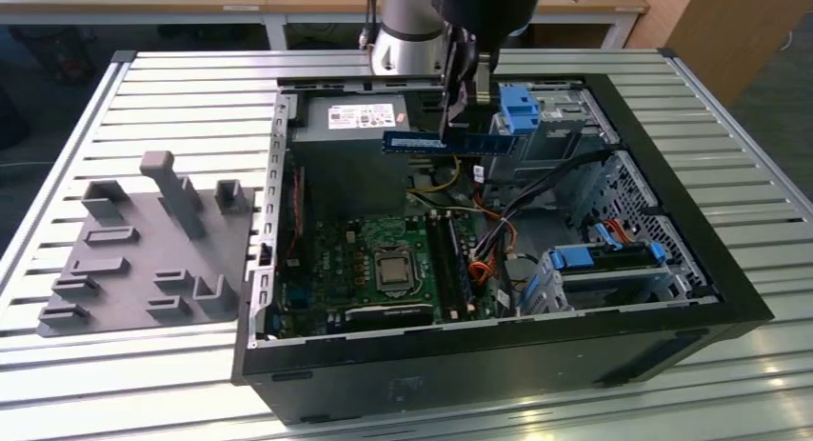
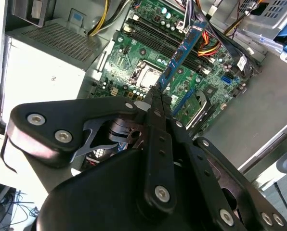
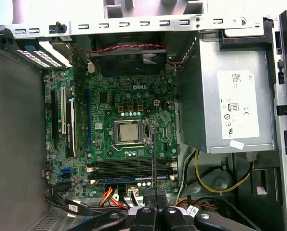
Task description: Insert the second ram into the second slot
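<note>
My gripper (image 1: 455,136) is shut on the second ram (image 1: 451,142), a thin dark blue stick with a pale label. It hangs level in the air above the open computer case, over the back part near the power supply. In the second wrist view the ram (image 2: 182,53) sticks out from the shut fingertips (image 2: 156,94) over the motherboard. In the first wrist view the ram (image 3: 153,154) shows edge-on, crossing above the row of long memory slots (image 3: 129,168) beside the processor socket (image 3: 129,131). One slot in that row holds a blue stick (image 3: 134,181). The slots (image 1: 451,260) lie well below the held ram.
A silver power supply (image 1: 349,117) fills the case's back corner. Light-blue drive brackets (image 1: 519,108) (image 1: 610,255) stand at the exterior view's right. Loose cables (image 1: 489,231) run beside the slots. A grey fixture plate (image 1: 140,260) lies on the slatted table left of the case.
</note>
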